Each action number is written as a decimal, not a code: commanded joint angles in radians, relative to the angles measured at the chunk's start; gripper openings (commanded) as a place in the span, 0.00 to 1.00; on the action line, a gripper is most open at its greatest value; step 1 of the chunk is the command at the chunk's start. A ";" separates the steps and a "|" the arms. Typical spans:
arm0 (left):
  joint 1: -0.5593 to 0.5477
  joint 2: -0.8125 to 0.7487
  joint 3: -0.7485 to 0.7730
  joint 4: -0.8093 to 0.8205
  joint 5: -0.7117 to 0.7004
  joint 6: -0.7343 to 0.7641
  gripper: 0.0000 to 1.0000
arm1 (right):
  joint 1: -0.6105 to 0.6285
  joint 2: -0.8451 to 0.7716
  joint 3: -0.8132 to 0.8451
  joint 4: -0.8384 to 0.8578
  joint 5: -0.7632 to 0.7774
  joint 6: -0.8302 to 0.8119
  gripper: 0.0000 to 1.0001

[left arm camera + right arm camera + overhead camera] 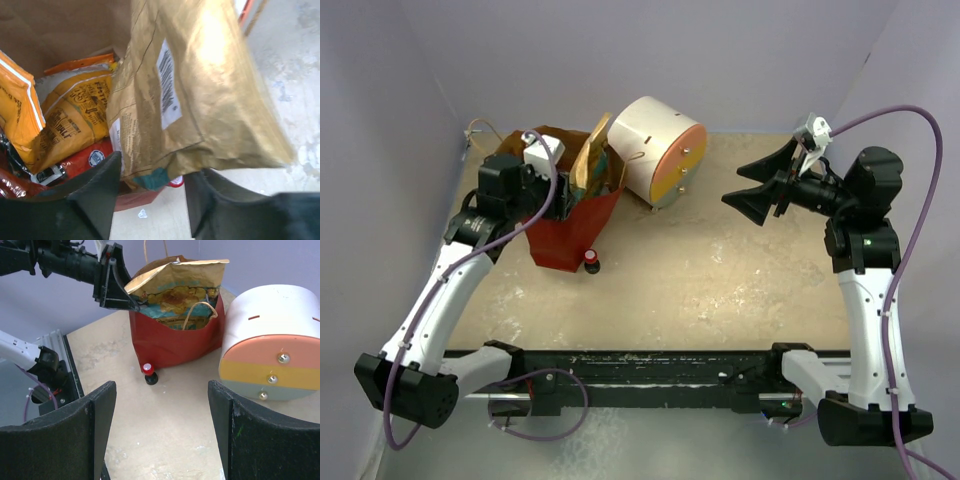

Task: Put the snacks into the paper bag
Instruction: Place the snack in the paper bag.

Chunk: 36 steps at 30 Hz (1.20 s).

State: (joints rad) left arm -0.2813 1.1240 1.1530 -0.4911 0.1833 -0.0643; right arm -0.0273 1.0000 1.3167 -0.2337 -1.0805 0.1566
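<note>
Over the paper bag (570, 238), left gripper (157, 167) gapes around the tan packet (200, 100) (half in); widen fully, then lift straight.

tan packet (200, 90) top cropped, paper bag (570, 235) floor hidden

The top external camera looks down from above and behind the rig, with the paper bag (570, 235) at upper left. The left wrist camera looks into the bag's mouth at close range. The right wrist camera faces the bag from well apart. All views share it.
</note>
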 commanded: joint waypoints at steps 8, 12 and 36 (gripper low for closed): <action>0.003 0.021 0.306 -0.090 0.271 0.095 0.95 | -0.003 0.002 0.007 0.035 0.001 -0.006 0.76; 0.001 0.082 0.391 -0.108 0.277 0.120 0.95 | -0.003 0.001 0.003 0.036 0.001 -0.005 0.76; 0.075 0.338 0.292 -0.100 -0.062 0.339 0.09 | -0.003 0.000 -0.022 0.068 0.000 0.002 0.76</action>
State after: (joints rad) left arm -0.2417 1.4467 1.4845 -0.5808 0.1558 0.2173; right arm -0.0273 1.0012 1.3003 -0.2192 -1.0805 0.1570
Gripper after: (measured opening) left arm 0.130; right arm 0.758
